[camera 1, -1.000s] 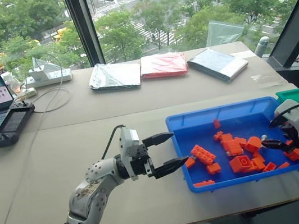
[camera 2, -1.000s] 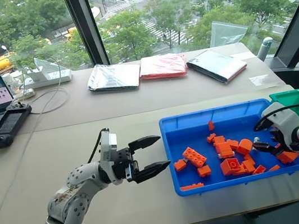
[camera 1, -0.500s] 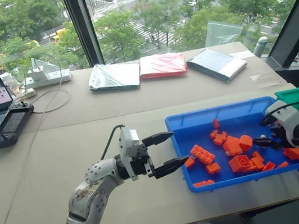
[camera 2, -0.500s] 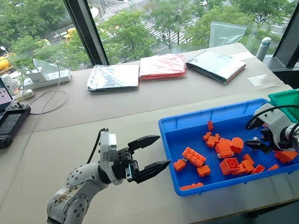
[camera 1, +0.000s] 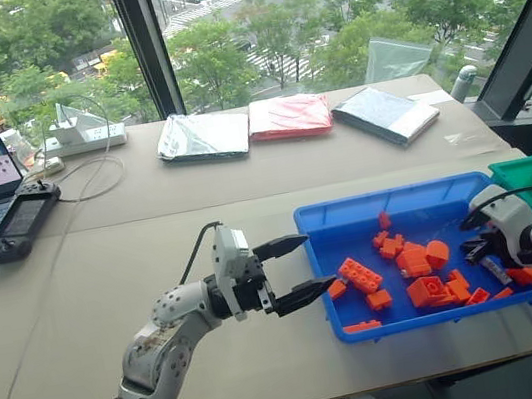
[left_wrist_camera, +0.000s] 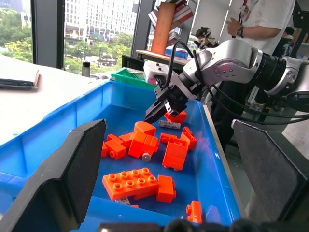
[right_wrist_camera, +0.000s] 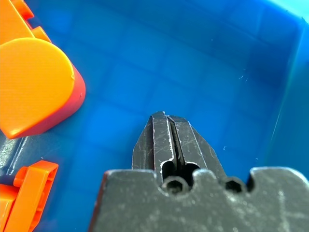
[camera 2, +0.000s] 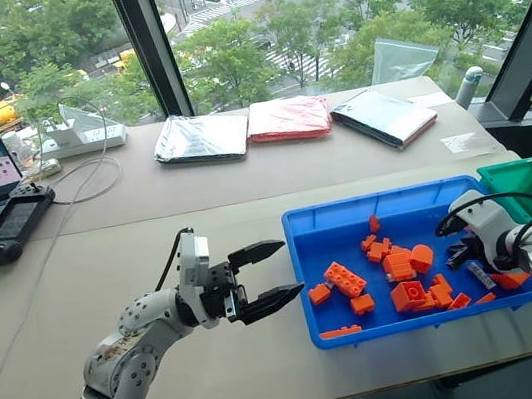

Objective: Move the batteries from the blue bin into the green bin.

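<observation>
Right hand (right_wrist_camera: 166, 126) fully closed, empty (over blue bin (right_wrist_camera: 193, 63)).

Beige table (camera 1: 150, 233) (blue bin (camera 1: 349, 211) aboard)

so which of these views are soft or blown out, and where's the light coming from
Head views: even daylight through the window behind the table, no harsh glare, soft shadows. Left wrist view: the left gripper's own fingers loom dark and blurred, while the blue bin and right gripper are sharp. Right wrist view: the orange bricks are brightly lit and in focus.
</observation>
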Robot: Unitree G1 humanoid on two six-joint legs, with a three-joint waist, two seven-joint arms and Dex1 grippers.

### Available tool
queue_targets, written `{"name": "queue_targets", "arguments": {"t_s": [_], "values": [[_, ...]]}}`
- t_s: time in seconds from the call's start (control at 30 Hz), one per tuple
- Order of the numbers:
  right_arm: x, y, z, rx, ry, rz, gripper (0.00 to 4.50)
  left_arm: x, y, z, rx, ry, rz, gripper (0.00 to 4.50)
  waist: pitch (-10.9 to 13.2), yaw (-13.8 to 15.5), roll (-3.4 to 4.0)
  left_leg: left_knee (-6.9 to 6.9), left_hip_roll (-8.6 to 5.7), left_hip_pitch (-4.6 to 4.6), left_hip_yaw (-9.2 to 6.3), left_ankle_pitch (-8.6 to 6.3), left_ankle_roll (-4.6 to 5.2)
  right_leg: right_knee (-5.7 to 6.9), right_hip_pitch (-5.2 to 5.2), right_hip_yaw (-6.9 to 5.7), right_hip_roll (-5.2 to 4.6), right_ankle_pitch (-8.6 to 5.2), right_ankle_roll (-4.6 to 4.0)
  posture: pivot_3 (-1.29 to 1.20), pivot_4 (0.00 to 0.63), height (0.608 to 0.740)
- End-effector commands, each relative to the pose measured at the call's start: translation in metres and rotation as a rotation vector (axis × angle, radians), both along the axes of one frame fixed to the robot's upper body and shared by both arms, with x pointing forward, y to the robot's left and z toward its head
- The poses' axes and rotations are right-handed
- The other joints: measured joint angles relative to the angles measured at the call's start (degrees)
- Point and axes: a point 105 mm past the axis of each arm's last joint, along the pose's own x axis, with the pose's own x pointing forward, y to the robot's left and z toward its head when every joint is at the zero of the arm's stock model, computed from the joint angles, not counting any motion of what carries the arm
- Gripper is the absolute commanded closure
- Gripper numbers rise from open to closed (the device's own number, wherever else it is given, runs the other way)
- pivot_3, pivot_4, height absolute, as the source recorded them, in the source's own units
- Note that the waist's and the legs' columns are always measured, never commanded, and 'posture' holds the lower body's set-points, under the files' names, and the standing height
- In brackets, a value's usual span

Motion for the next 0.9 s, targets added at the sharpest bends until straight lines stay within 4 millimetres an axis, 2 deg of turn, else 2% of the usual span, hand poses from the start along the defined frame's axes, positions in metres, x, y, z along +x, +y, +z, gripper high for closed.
{"name": "queue_targets", "arguments": {"t_s": [0.03, 0.23, 0.27, 0.33, 0.47, 0.5, 0.67, 0.9], "values": [[0.001, -0.007, 0.017, -0.03, -0.048, -0.028, 4.48, -0.005, -0.003, 0.011, -0.026, -0.039, -0.027, 0.0, 0.0, -0.05, 0.0, 0.0, 0.0, 0.0, 0.0, 0.0, 0.0, 0.0, -0.01, 0.0, 0.0, 0.0, 0.0, 0.0, 0.15, 0.74], [-0.011, -0.007, 0.042, -0.058, -0.093, -0.014, 4.48, -0.006, -0.003, 0.011, -0.026, -0.035, -0.025, 0.0, 0.01, -0.02, 0.05, -0.01, 0.0, -0.04, 0.0, 0.0, 0.0, 0.01, -0.06, 0.0, -0.01, 0.0, 0.0, 0.0, 0.15, 0.74], [-0.015, -0.005, 0.042, -0.056, -0.086, -0.005, 3.91, -0.006, -0.003, 0.01, -0.026, -0.034, -0.025, 0.0, 0.01, 0.09, 0.06, -0.01, -0.01, -0.04, 0.0, 0.0, 0.0, 0.01, -0.06, 0.01, -0.01, 0.0, 0.0, 0.0, 0.15, 0.74], [-0.02, -0.003, 0.042, -0.06, -0.074, 0.007, 3.4, -0.006, -0.003, 0.01, -0.026, -0.032, -0.025, 0.0, 0.01, 0.09, 0.06, -0.02, 0.0, -0.05, -0.02, 0.0, 0.0, 0.0, -0.06, 0.0, 0.01, 0.0, 0.0, 0.0, 0.15, 0.74], [-0.031, -0.001, 0.041, -0.078, -0.05, 0.02, 1.89, -0.007, -0.003, 0.009, -0.026, -0.031, -0.022, 0.0, 0.01, 0.01, 0.06, -0.01, 0.0, -0.04, 0.0, 0.0, 0.0, -0.01, -0.03, 0.0, 0.0, 0.0, 0.0, 0.0, 0.15, 0.74], [-0.036, 0.001, 0.04, -0.075, -0.035, 0.03, 1.67, -0.007, -0.002, 0.009, -0.027, -0.03, -0.02, 0.0, 0.01, 0.0, 0.06, -0.01, 0.0, -0.04, 0.0, 0.0, 0.0, 0.0, -0.04, 0.0, 0.0, 0.0, 0.0, 0.0, 0.15, 0.74], [-0.046, -0.006, 0.028, -0.099, 0.016, 0.01, 1.67, -0.007, -0.003, 0.008, -0.029, -0.024, -0.017, 0.0, 0.01, 0.03, 0.07, 0.0, 0.0, -0.04, 0.0, 0.0, 0.0, -0.01, -0.03, 0.0, 0.0, 0.0, 0.01, 0.0, 0.15, 0.74], [-0.04, -0.006, 0.014, -0.105, 0.05, 0.033, 1.67, -0.006, -0.004, 0.007, -0.027, -0.021, -0.021, 0.0, 0.01, -0.12, 0.07, 0.0, 0.0, -0.03, 0.02, 0.0, 0.0, -0.01, -0.04, 0.01, 0.0, -0.01, 0.01, 0.0, 0.15, 0.74]]}}
